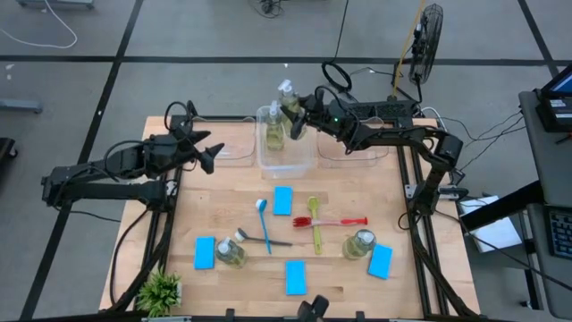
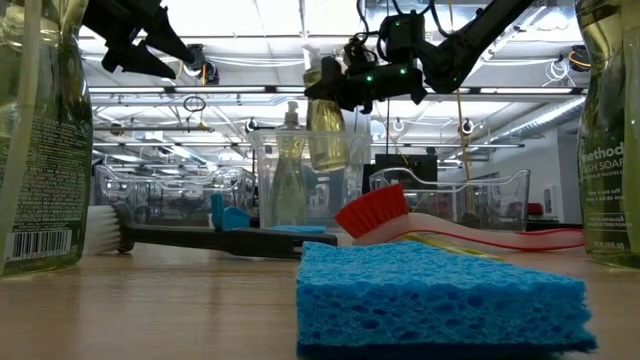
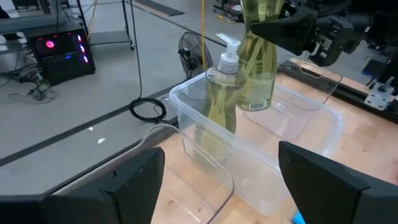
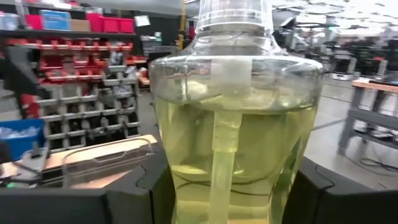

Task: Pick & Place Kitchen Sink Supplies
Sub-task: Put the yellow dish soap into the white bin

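My right gripper (image 1: 296, 114) is shut on a clear bottle of yellow-green soap (image 2: 326, 130) over the middle clear bin (image 1: 288, 154); the bottle fills the right wrist view (image 4: 236, 130). A second bottle (image 1: 273, 127) stands on its base in that bin. My left gripper (image 1: 211, 156) hangs open over the table's left side, beside the bin and touching nothing. Two more bottles (image 1: 231, 252) (image 1: 360, 243) stand on the table. Four blue sponges, such as one at mid-table (image 1: 282, 200), lie flat around blue (image 1: 264, 222), grey (image 1: 273, 241), yellow-green (image 1: 315, 224) and red (image 1: 338, 221) brushes. My right gripper pinches the bottle's upper body (image 3: 256, 37) between its two fingers (image 4: 74, 205), one on each side. The fingers come about level from the table's right side. The bottle is lifted clear, nearly upright, hanging over the bin with its lower part (image 3: 255, 93) beside the standing bottle (image 3: 224, 87).
Clear bins stand left (image 1: 228, 141) and right (image 1: 353, 150) of the middle one along the far edge. A small green plant (image 1: 161, 291) sits at the near left corner. Bare wood shows between the bins and the sponges. A fan (image 1: 427, 36) stands beyond the table.
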`<state>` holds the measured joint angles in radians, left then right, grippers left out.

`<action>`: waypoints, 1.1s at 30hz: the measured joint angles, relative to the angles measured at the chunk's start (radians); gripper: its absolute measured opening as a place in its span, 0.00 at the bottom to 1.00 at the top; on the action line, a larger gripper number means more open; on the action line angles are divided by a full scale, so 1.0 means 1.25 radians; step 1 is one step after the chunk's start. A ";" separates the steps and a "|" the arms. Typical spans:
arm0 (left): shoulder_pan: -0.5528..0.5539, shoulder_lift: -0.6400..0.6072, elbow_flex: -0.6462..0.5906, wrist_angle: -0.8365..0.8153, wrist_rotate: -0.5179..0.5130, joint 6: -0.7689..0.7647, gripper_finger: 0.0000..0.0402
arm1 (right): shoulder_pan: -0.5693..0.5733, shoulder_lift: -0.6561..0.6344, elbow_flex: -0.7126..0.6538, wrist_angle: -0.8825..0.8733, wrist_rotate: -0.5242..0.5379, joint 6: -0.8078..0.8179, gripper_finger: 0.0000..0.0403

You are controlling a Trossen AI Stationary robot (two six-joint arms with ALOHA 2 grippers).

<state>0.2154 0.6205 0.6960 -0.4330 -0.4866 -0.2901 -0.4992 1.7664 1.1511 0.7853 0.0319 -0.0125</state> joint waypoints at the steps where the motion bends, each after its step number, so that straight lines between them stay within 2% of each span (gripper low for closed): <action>1: 0.002 0.000 0.000 0.000 0.000 0.000 0.77 | 0.000 0.000 0.000 -0.004 0.015 0.000 0.49; 12: 0.005 0.000 0.000 0.021 0.000 0.022 0.82 | 0.002 0.000 0.000 -0.023 0.102 -0.007 0.49; 18: 0.005 0.001 0.000 0.021 0.000 0.023 0.81 | 0.015 0.000 0.000 -0.023 0.145 -0.016 0.49; 26: 0.005 0.001 0.000 0.021 0.000 0.027 0.77 | 0.019 0.000 0.000 -0.023 0.144 -0.002 0.49; 33: 0.005 0.001 0.000 0.021 0.000 0.027 0.80 | 0.019 0.000 -0.001 -0.023 0.142 -0.001 0.49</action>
<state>0.2214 0.6216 0.6960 -0.4065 -0.4866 -0.2562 -0.4755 1.7664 1.1503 0.7559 0.2100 -0.0132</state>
